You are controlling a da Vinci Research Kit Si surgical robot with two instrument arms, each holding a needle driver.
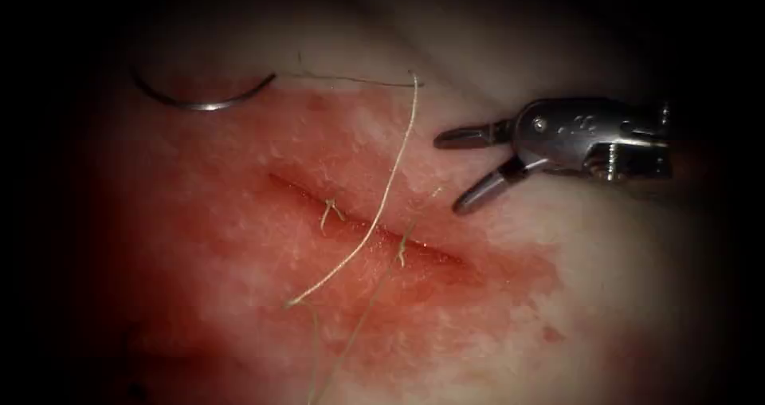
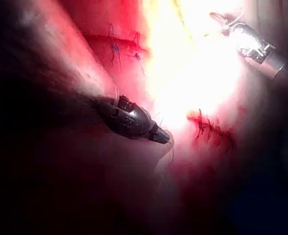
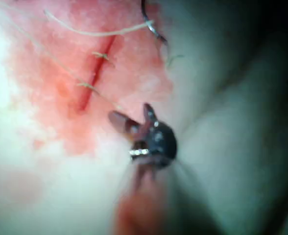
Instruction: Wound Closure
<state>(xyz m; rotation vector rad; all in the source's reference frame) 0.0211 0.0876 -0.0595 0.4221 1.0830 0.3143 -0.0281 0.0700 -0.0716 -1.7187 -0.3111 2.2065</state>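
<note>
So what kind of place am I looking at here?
Probably a surgical training bench: the right gripper, open and empty, hovers right of a stitched cut in tissue. A curved needle lies loose, thread trailing.

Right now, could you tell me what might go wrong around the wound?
1. The needle lies loose on the tissue, up left of the cut, held by neither tool; it could be lost from sight.
2. The thread drapes slack across the cut and its two stitches, so it might snag or tangle.
3. The right claw hovers open and empty, close above the tissue.
</note>
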